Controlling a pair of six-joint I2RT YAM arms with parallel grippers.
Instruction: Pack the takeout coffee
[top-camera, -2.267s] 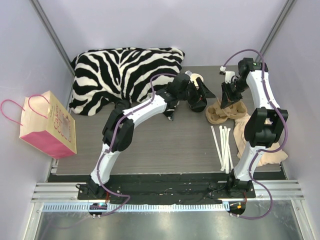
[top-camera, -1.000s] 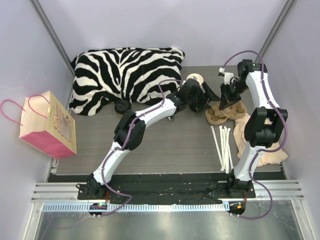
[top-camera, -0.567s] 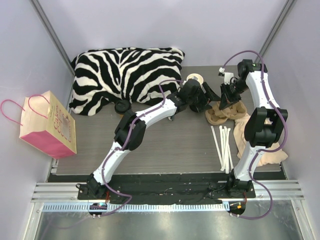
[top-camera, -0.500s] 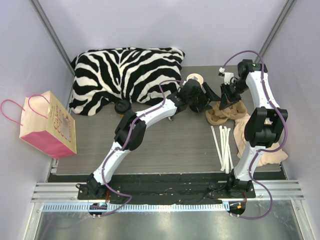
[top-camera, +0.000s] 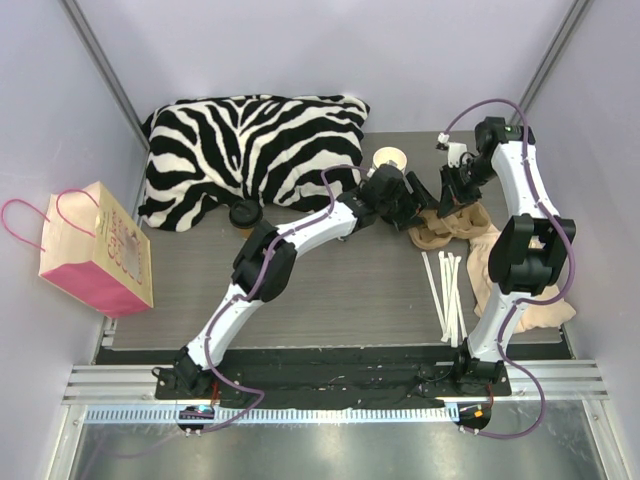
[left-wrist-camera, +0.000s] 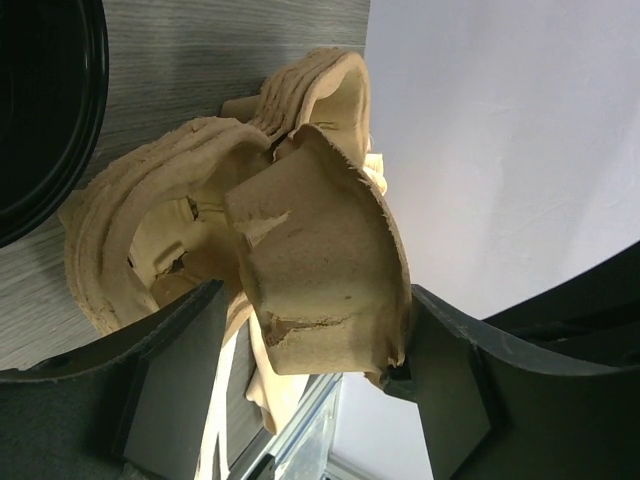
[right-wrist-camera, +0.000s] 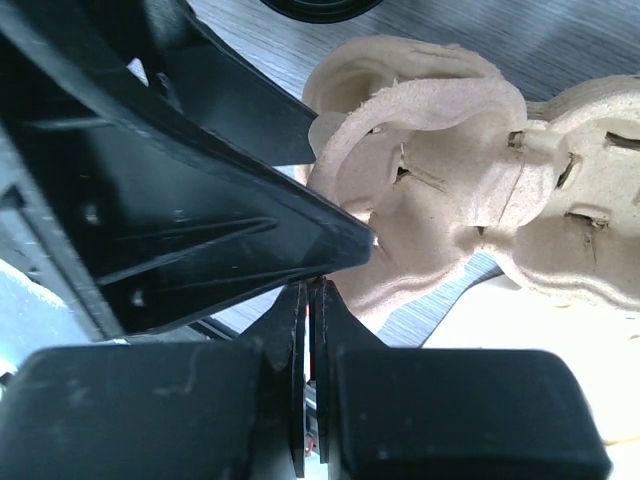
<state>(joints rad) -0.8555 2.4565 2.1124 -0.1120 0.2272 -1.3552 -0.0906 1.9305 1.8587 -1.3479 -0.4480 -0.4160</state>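
My left gripper (top-camera: 420, 205) is open. Its fingers straddle one raised pocket of a stack of tan pulp cup carriers (top-camera: 440, 232), and the right finger touches the pocket's torn edge (left-wrist-camera: 330, 250). My right gripper (top-camera: 452, 198) is shut on a thin rim. It holds the same carrier (right-wrist-camera: 440, 200) by its edge, right behind the left gripper's black finger. A round black lid (left-wrist-camera: 40, 100) shows at the left edge of the left wrist view. No cup shows beneath it, so I cannot tell whether it is the takeout coffee. In the top view a takeout coffee stands by the zebra pillow.
A lidless cream-rimmed paper cup (top-camera: 390, 158) stands behind the left wrist. A brown cup with a black lid (top-camera: 245, 213) stands by the zebra pillow (top-camera: 250, 150). White stirrers (top-camera: 445, 290) and a beige cloth (top-camera: 500, 270) lie near right. A pink paper bag (top-camera: 95, 262) stands far left.
My left arm has reached further right, bringing its open fingers around the carrier's pocket and uncovering the lidless cup. The carrier has shifted slightly. The right arm has stayed almost still.
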